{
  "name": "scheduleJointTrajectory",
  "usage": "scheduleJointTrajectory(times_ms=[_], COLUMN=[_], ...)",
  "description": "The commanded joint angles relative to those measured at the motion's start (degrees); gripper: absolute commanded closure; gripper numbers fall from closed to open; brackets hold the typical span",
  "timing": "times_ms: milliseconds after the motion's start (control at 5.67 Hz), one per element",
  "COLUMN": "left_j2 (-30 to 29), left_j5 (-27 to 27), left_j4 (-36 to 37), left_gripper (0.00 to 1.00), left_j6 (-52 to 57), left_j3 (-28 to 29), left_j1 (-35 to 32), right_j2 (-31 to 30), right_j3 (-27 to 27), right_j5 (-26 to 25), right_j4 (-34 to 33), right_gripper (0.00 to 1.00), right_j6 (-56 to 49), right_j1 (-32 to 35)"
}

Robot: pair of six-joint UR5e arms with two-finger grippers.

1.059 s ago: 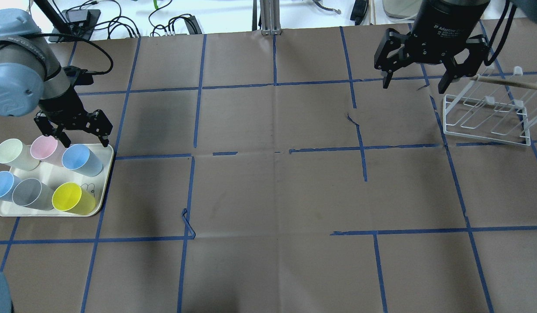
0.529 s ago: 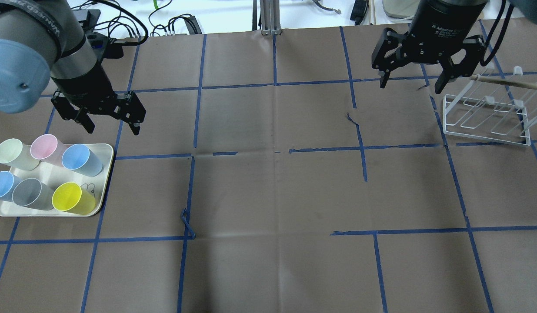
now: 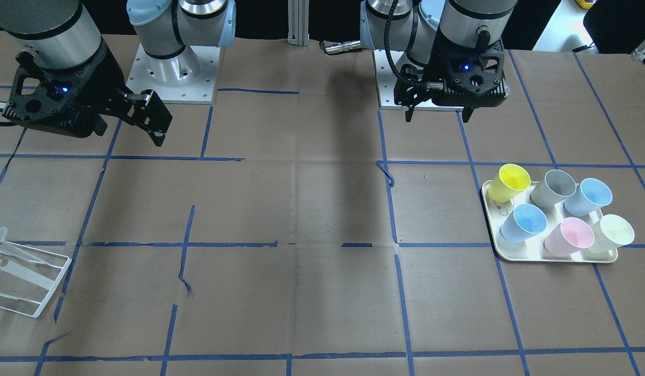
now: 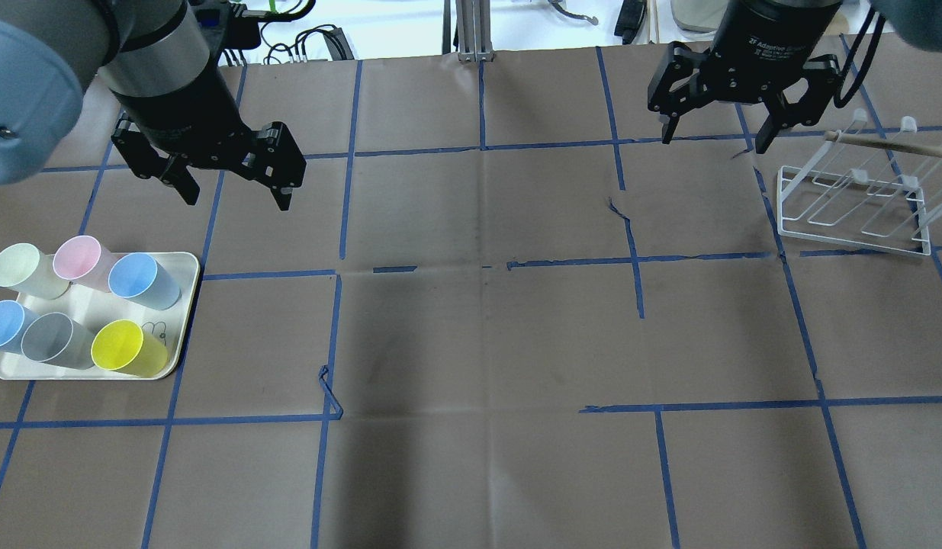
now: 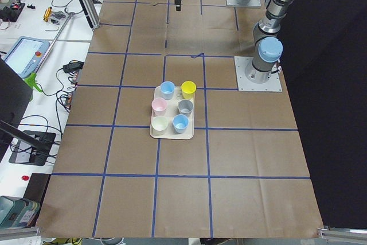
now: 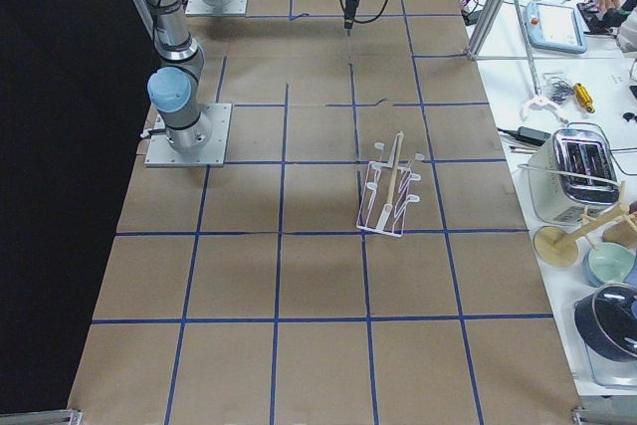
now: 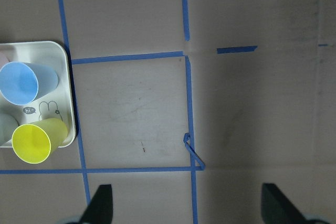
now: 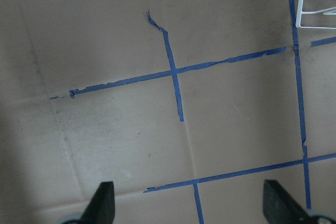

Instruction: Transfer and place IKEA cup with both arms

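Observation:
Six cups stand on a cream tray [image 4: 182,263] at the table's left. The IKEA cup [image 4: 139,278], pale dusty blue, stands upright at the tray's far right corner and also shows in the front view [image 3: 526,222]. A brighter blue cup [image 4: 1,324] stands at the near left. My left gripper [image 4: 236,200] is open and empty, raised beyond the tray and to its right. It also shows in the front view [image 3: 437,115]. My right gripper [image 4: 712,143] is open and empty, raised at the far right beside a white wire rack [image 4: 852,206].
Pink [image 4: 78,258], pale green [image 4: 14,268], grey [image 4: 49,339] and yellow [image 4: 121,348] cups share the tray. A wooden stick [image 4: 890,145] lies across the rack's top. Brown paper with blue tape lines covers the table. Cables lie past the far edge.
My left gripper has risen from just over the tray's far edge and moved to the right, still open and empty. The right gripper has shifted slightly. The cups have not moved.

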Motion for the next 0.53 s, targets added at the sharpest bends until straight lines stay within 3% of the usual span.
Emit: scheduleJointTrajectory(times_ms=[0,353], left_j2=[0.64,0.29], left_j5=[-0.44,-5.17], left_j4=[0.19,1.42], left_gripper=[0.02,0.02], left_j6=[1.34,1.88], left_j3=[-0.55,0.49], left_j1=[0.05,1.28], right_j2=[-0.01,-0.01], right_j3=[-0.03,-0.03], right_j5=[0.00,0.00], right_j4=[-0.25,-0.25], right_gripper=[0.00,0.00], right_j6=[-0.08,0.00], right_j1=[0.00,0.00])
